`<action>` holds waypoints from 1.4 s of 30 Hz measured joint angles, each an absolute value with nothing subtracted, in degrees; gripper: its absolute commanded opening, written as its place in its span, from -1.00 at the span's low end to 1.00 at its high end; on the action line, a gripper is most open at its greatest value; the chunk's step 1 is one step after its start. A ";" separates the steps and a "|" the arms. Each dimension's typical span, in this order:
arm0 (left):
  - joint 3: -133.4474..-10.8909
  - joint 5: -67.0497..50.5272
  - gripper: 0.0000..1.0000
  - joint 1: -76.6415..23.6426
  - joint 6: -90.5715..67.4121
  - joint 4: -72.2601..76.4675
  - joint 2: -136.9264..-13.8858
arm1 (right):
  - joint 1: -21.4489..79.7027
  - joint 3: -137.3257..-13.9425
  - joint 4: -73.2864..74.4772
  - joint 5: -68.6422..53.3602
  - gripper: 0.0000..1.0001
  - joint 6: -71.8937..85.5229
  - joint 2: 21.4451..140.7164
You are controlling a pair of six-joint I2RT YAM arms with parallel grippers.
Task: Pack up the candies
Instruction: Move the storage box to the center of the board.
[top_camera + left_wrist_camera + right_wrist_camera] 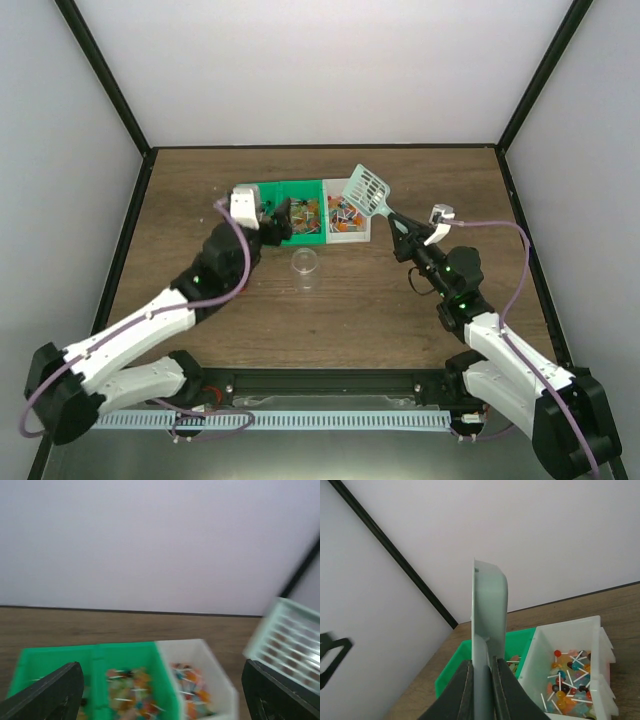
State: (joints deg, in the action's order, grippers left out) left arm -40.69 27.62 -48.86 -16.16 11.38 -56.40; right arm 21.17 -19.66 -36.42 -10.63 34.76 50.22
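Observation:
The candies [306, 214] are small mixed-colour sweets on white sticks, lying in a green bin [285, 187] and in the white bin [349, 238] beside it. My left gripper [276, 221] hovers at the green bin's near left side. In the blurred left wrist view it [160, 700] is open, with candies [127, 690] below the gap and nothing held. My right gripper [401, 232] is shut on the handle of a pale blue-green slotted scoop [366, 192]. The scoop's head is raised over the white bin's right edge. In the right wrist view the scoop [489, 615] stands edge-on above the gripper [481, 680], and candies [570, 680] fill the white bin.
A clear empty cup [305, 270] stands upright on the wooden table [200, 190], in front of the bins and between the two arms. Black frame posts and white walls enclose the table at the back and sides.

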 measured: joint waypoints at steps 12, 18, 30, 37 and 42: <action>-59.57 22.55 1.00 -29.69 -18.13 -2.68 -84.27 | 21.17 -19.38 -35.92 -11.94 -0.99 35.18 47.53; -66.61 19.88 1.00 -25.89 -18.24 -6.79 -94.17 | 21.17 -19.33 -35.11 -11.90 -0.99 35.07 45.63; -73.30 13.52 0.65 -24.36 -17.93 -12.51 -106.78 | 21.17 -19.33 -35.16 -12.34 -0.99 34.96 46.22; -73.60 12.95 0.04 -24.36 -18.35 -13.74 -110.24 | 21.17 -19.33 -35.18 -12.88 -0.99 34.98 47.20; -74.00 13.13 -0.28 -24.47 -19.44 -13.37 -110.83 | 21.17 -19.31 -35.18 -13.10 -0.99 34.98 47.16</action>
State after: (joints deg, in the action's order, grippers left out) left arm -74.00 13.13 -24.47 -19.44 -13.37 -110.83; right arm 21.17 -19.31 -35.18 -13.10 34.98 47.16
